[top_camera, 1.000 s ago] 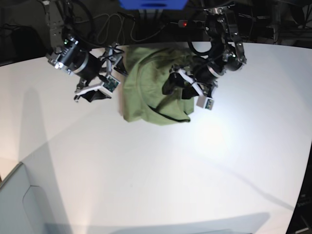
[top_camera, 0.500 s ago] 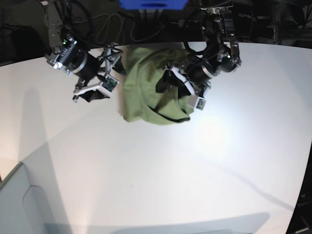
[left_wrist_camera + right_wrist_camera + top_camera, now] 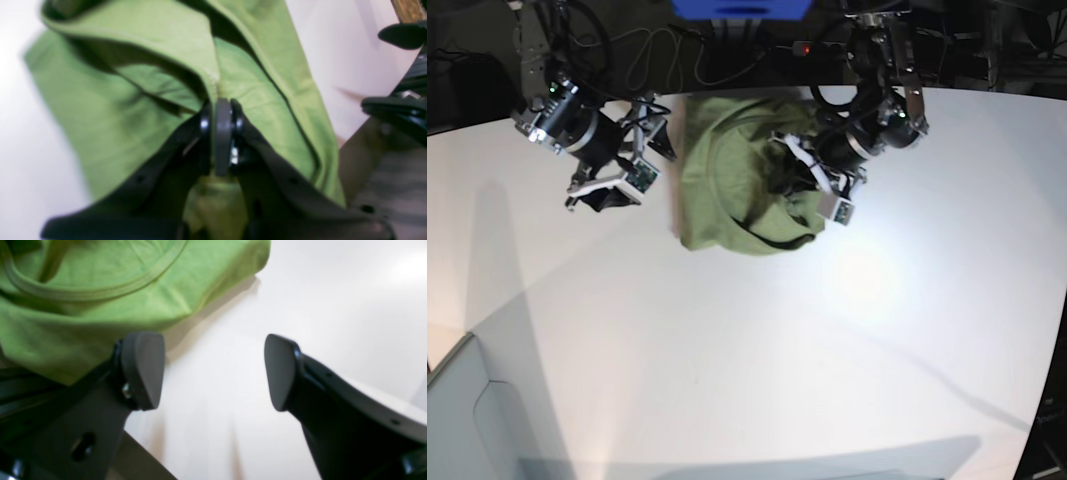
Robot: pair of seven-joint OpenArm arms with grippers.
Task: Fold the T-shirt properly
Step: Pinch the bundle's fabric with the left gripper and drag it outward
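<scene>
Left wrist view: left gripper (image 3: 223,133) clenched on a raised fold of the T-shirt (image 3: 133,100); cloth bunches around the pads.
Right wrist view: right gripper (image 3: 213,371) spread wide, grasping nothing, over the white table (image 3: 333,306) just beside the shirt's edge.
Base view: T-shirt (image 3: 727,190) crumpled at the table's far middle, between both arms.

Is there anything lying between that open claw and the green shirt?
No. The T-shirt lies right beside the right gripper, seen in the right wrist view.
</scene>
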